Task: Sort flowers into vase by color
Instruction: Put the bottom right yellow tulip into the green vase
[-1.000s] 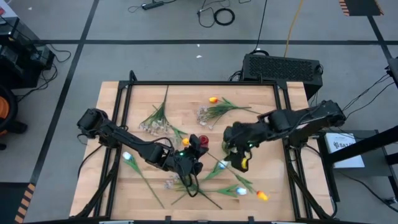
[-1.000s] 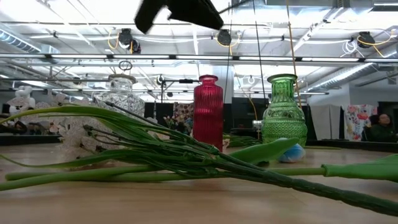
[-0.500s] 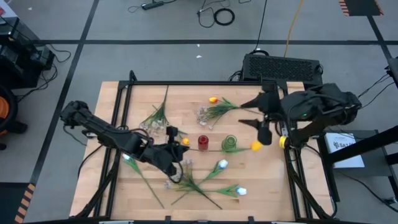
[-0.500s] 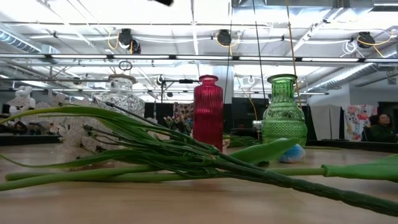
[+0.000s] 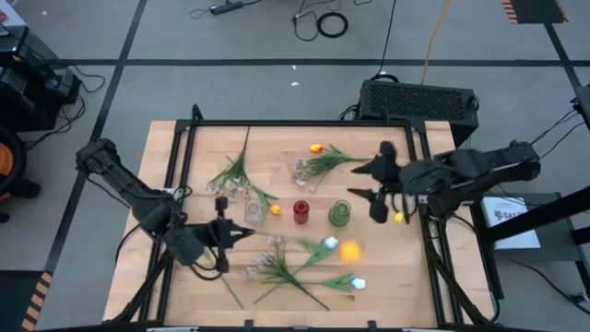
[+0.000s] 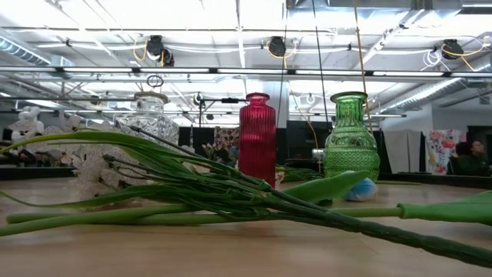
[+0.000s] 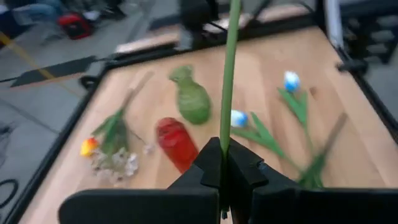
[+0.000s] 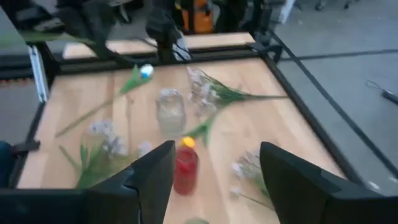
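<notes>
The right claw (image 5: 376, 198), spread and empty, has pulled back right of centre; an orange tulip (image 5: 350, 250) now shows below the green vase (image 5: 339, 214). The left claw (image 7: 222, 163), lower left, pinches a green stem (image 7: 228, 74), lifted for sorting.

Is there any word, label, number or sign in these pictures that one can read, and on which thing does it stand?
One can be read in part.
White sheet beside the table's right edge, high view: dark print, something like "SATA".
Red vase, green vase, clear vase: no label shows.
</notes>
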